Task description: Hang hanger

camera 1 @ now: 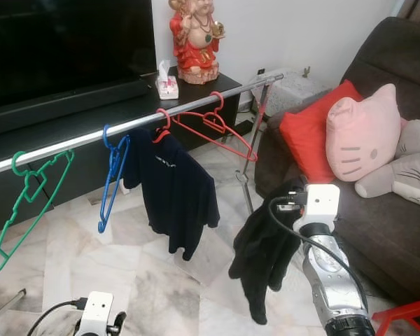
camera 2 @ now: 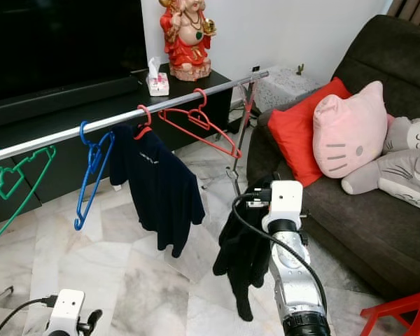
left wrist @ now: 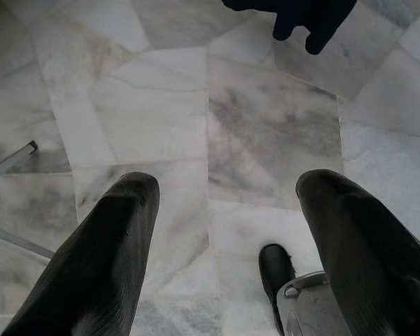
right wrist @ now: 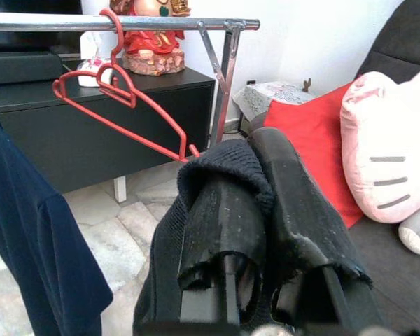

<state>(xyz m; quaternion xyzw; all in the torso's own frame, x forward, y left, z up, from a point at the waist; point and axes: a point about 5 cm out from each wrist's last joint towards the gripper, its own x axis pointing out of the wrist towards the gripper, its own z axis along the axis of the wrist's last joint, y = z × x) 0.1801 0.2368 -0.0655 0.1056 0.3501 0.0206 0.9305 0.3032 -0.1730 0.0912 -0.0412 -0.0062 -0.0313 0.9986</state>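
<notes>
Holding a black garment (camera 1: 262,248), your right gripper (right wrist: 259,175) is pinching its fingers together on the cloth, near the rail's (camera 1: 126,129) right end. An empty red hanger (camera 1: 213,129) is hanging there. Your left gripper (left wrist: 224,231) is hanging low, fingers apart, over the floor (left wrist: 266,126).

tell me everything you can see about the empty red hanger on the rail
The red hanger looks like thin plastic, with a hook, sloping shoulders and a small inner bar. It carries no garment. Its hook sits over the silver rail, near the rail's right end, beside the navy shirt. It hangs tilted, with its long lower edge sloping down toward the sofa.
</notes>
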